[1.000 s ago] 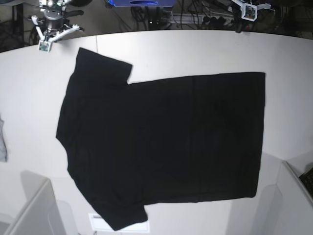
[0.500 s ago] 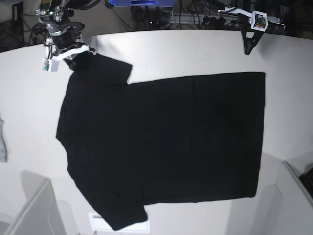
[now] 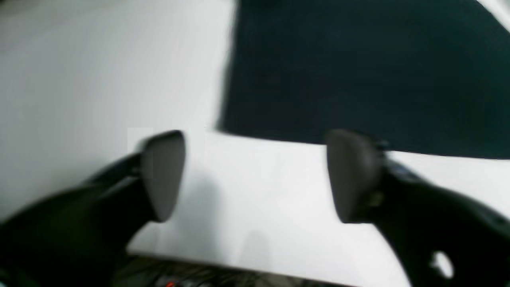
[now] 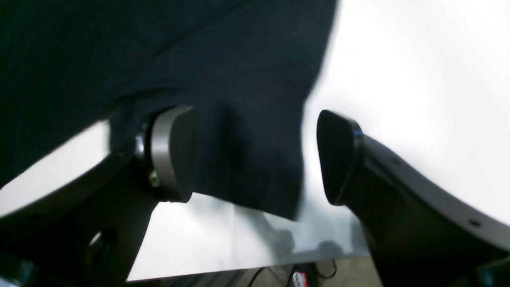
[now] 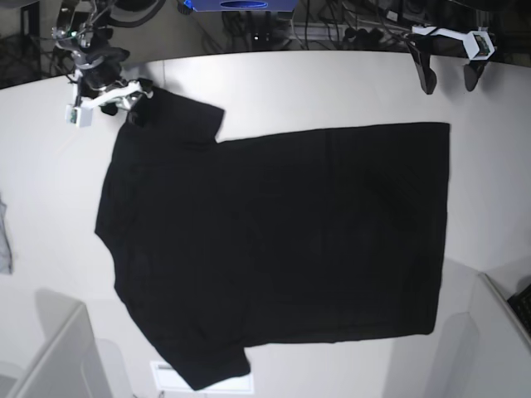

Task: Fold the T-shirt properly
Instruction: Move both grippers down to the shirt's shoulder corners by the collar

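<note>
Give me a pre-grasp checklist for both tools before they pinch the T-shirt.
1. T-shirt spread flat on the table: ok.
2. Right tool open: ok.
3. Right tool straddling the sleeve corner: ok.
4. Left tool open: ok.
5. Left tool over cloth: not ok; bare table lies between its fingers, with the hem corner just beyond.
6. Right fingers touching the table: cannot tell.

The left gripper [image 3: 255, 175] fills the lower part of the left wrist view, its two dark fingers [image 3: 161, 175] spread wide apart with nothing between them; beneath them lies the white table [image 3: 79, 67]; beyond, a corner of the black T-shirt [image 3: 358, 67] lies flat on the table, its straight edge running just past the fingertips; the picture is blurred.
</note>
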You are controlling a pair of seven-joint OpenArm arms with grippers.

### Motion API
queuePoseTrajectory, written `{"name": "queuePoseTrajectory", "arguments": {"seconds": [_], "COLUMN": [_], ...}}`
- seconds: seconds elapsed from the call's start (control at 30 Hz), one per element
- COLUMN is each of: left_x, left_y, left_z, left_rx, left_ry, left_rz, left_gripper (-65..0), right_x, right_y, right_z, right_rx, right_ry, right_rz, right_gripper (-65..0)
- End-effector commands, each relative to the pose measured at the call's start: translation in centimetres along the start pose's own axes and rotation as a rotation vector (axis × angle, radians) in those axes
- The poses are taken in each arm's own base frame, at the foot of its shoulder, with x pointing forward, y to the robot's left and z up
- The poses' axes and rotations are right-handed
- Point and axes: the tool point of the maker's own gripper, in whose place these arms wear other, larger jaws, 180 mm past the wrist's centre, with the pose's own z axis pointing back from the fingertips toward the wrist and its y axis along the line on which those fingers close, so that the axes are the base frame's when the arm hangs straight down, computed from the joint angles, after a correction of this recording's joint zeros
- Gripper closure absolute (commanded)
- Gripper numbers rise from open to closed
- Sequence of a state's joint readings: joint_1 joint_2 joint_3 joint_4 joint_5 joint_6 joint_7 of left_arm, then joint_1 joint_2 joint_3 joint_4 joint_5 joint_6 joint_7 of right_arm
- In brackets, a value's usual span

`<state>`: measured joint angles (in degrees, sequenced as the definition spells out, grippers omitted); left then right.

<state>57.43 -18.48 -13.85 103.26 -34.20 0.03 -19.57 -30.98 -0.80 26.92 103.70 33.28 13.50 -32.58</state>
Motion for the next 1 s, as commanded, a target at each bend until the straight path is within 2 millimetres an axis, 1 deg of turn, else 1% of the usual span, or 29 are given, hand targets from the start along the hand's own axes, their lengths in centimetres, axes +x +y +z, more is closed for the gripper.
{"name": "queuePoseTrajectory", "arguments": {"seconds": [0.0,0.07,0.13,0.23,0.3,0.37,0.4,0.47,0.53,0.6,0.67,0.77,0.83,0.87,0.9,0.93,0.97], "left_x": [0.9,0.4,0.4,0.1,0.3,-0.4,-0.5,-0.7,-0.7,-0.6,-0.3,-0.1,0.0,0.0,-0.1,-0.3,-0.5], "left_y": [0.0,1.0,1.8,2.0,2.0,2.0,2.1,2.4,2.7,2.8,2.7,1.9,2.0,2.1,2.5,2.8,3.6], "left_z": [-0.2,-0.4,-1.0,-1.3,-1.8,-2.2,-2.7,-3.7,-4.4,-5.0,-5.5,-6.1,-6.3,-6.5,-6.6,-6.7,-6.7], "left_rx": [-0.008,0.030,0.046,0.017,0.006,0.002,0.003,0.012,0.024,0.036,0.025,-0.028,-0.033,-0.028,-0.012,0.002,0.028], "left_ry": [-0.038,-0.029,-0.033,-0.022,-0.031,0.014,0.033,0.069,0.095,0.107,0.109,0.124,0.144,0.151,0.158,0.172,0.185], "left_rz": [0.011,0.074,0.140,0.202,0.227,0.226,0.223,0.226,0.235,0.253,0.270,0.290,0.305,0.316,0.328,0.340,0.356], "left_gripper": [-56.9,-57.1,-57.1,-57.1,-57.1,-57.1,-57.1,-57.1,-57.1,-57.1,-57.1,-57.1,-57.1,-57.1,-57.1,-57.1,-57.1], "right_x": [0.7,0.3,-0.3,-0.7,-0.8,-1.6,-2.0,-2.9,-3.5,-3.7,-4.3,-5.4,-6.1,-6.4,-6.6,-6.7,-6.8], "right_y": [-0.6,-1.4,-1.7,-1.6,-1.4,-0.3,0.3,1.0,1.5,1.7,1.3,0.5,0.1,-0.1,-0.2,-0.3,-0.4], "right_z": [0.0,-0.4,-0.6,-0.7,-0.7,-1.0,-1.1,-1.1,-1.2,-1.2,-1.3,-1.7,-1.8,-1.8,-1.9,-1.9,-1.9], "right_rx": [-0.007,-0.022,-0.025,-0.021,-0.018,0.012,0.026,0.043,0.057,0.061,0.053,0.036,0.029,0.024,0.022,0.020,0.019], "right_ry": [-0.025,-0.012,0.003,0.013,0.017,0.041,0.052,0.076,0.090,0.096,0.112,0.142,0.158,0.165,0.171,0.175,0.178], "right_rz": [-0.006,-0.025,-0.030,-0.032,-0.033,-0.023,-0.018,-0.011,-0.006,-0.005,-0.014,-0.034,-0.044,-0.049,-0.053,-0.054,-0.055], "right_gripper": [-43.1,-43.1,-43.1,-43.1,-43.1,-43.1,-42.9,-39.8,-35.1,-31.5,-29.4,-28.5,-27.8,-25.4,-20.7,-15.3,-7.7]}}
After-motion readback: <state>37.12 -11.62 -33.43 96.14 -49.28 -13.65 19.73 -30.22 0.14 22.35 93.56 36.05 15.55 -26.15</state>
